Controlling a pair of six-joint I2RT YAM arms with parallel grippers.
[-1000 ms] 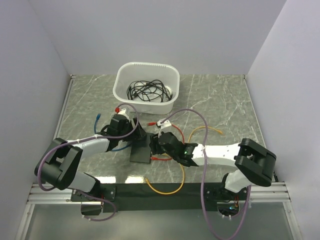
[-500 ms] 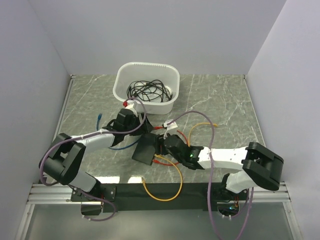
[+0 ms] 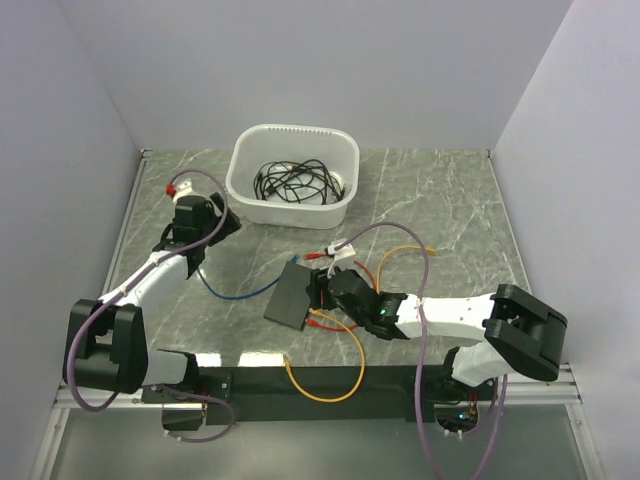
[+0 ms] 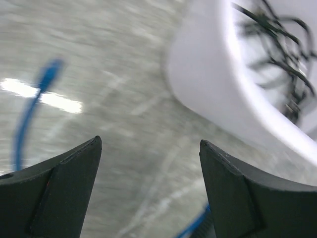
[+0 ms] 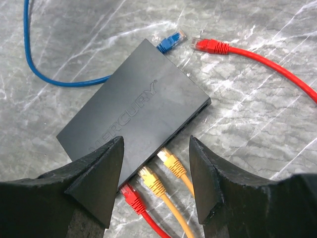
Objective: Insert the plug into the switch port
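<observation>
The flat matte-black rectangular switch (image 5: 133,114) lies toward the near edge of the grey marbled desk (image 3: 440,200), a little left of its middle. A seated red plug (image 5: 130,192) and two seated yellow plugs (image 5: 151,179) fill part of its port row. A loose blue plug (image 5: 171,39) rests at the switch's far corner, with a loose red plug (image 5: 210,46) just beside it; I cannot tell which is meant.

The right claw (image 5: 156,140) hangs spread above the port edge, pinching nothing. The left claw (image 4: 149,142) is spread and empty near the white plastic tub (image 4: 208,74) at the far edge.

A plug is likely light and hard, with a brittle latch tab and a springy cable. It is best gripped by the flat sides of its boot. The switch looks light and may skid, so it wants bracing.
</observation>
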